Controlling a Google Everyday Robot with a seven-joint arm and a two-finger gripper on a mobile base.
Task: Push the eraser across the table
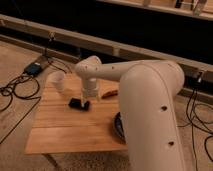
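Observation:
The eraser (pixel 75 103) is a small flat black block lying on the light wooden table (pixel 60 130), left of its middle. My gripper (pixel 85 104) points down from the white wrist (pixel 90 85) and sits right beside the eraser on its right side, well above the table; I cannot tell whether it touches the block. The large white arm (pixel 150 110) reaches in from the right and hides the table's right part.
A reddish-orange elongated item (pixel 110 93) lies behind and right of the gripper. A dark round bowl (pixel 118 128) shows partly under the arm at the right. A pale curved object (pixel 57 80) sits near the table's far left. Cables and a small box (pixel 34 68) lie on the floor to the left.

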